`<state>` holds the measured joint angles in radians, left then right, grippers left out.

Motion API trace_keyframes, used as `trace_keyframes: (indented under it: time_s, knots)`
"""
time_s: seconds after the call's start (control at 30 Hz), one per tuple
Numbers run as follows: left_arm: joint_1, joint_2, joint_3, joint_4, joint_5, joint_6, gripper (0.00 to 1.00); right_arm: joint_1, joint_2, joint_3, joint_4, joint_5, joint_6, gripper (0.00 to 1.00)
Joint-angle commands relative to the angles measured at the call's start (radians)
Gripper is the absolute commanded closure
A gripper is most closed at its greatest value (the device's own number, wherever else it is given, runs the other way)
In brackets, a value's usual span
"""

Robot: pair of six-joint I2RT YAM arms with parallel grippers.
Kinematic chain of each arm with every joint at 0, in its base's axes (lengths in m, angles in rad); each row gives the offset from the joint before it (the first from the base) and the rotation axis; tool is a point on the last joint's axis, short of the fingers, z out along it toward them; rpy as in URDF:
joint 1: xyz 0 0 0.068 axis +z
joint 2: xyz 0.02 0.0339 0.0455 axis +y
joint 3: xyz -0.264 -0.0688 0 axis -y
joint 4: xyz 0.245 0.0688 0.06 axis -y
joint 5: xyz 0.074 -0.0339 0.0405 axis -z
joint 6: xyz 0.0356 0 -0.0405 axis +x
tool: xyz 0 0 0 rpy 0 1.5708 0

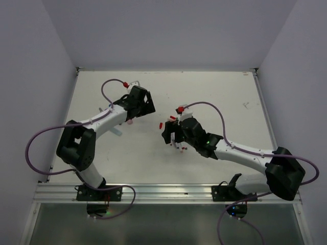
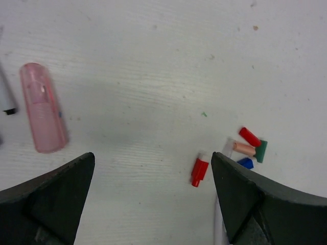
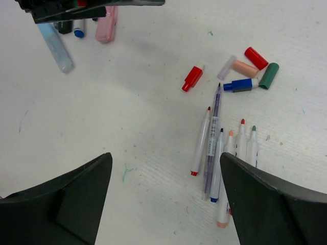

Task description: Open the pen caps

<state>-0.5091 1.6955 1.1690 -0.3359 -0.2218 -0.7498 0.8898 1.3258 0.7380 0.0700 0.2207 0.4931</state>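
Loose pen caps lie on the white table between my grippers. In the right wrist view a red cap (image 3: 192,78) lies alone. To its right sit a clear purple cap (image 3: 226,67), a peach cap (image 3: 245,68), a second red cap (image 3: 255,57), a green cap (image 3: 269,75) and a blue cap (image 3: 240,84). Several uncapped pens (image 3: 212,138) lie side by side below them. A pink highlighter pen and the lone red cap (image 2: 199,171) show in the left wrist view. My left gripper (image 2: 153,158) and right gripper (image 3: 164,158) are both open, empty and above the table.
A light blue highlighter pen and a blue-tipped pen end (image 3: 78,32) lie under the left gripper's body (image 3: 76,7). A black-tipped pen (image 2: 6,97) is at the left edge. The table's raised rim (image 1: 163,70) runs along the back, and walls close in both sides.
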Motion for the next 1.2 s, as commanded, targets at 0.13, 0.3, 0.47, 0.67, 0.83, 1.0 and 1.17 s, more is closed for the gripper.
trace_keyframes:
  time_s: [0.13, 0.3, 0.47, 0.67, 0.83, 1.0, 1.17]
  knots:
    - [0.124, 0.035, 0.035, -0.106, -0.093, 0.081, 0.06, 0.001, -0.079, -0.051, 0.059, 0.074, -0.044, 0.06]
    - [0.161, 0.121, 0.095, -0.141, -0.1, 0.096, 0.18, 0.0, -0.073, -0.052, 0.059, 0.066, -0.042, 0.06]
    - [0.184, 0.18, 0.153, -0.159, -0.116, 0.107, 0.24, 0.0, -0.066, -0.055, 0.063, 0.065, -0.042, 0.06]
    - [0.211, 0.23, 0.193, -0.161, -0.116, 0.115, 0.32, 0.001, -0.06, -0.058, 0.068, 0.06, -0.042, 0.06]
    - [0.222, 0.277, 0.215, -0.164, -0.096, 0.118, 0.38, 0.0, -0.053, -0.057, 0.073, 0.049, -0.037, 0.06]
    - [0.228, 0.299, 0.216, -0.16, -0.096, 0.118, 0.44, 0.0, -0.051, -0.065, 0.077, 0.049, -0.037, 0.07]
    - [0.241, 0.311, 0.218, -0.149, -0.087, 0.113, 0.49, 0.001, -0.04, -0.066, 0.089, 0.033, -0.039, 0.07]
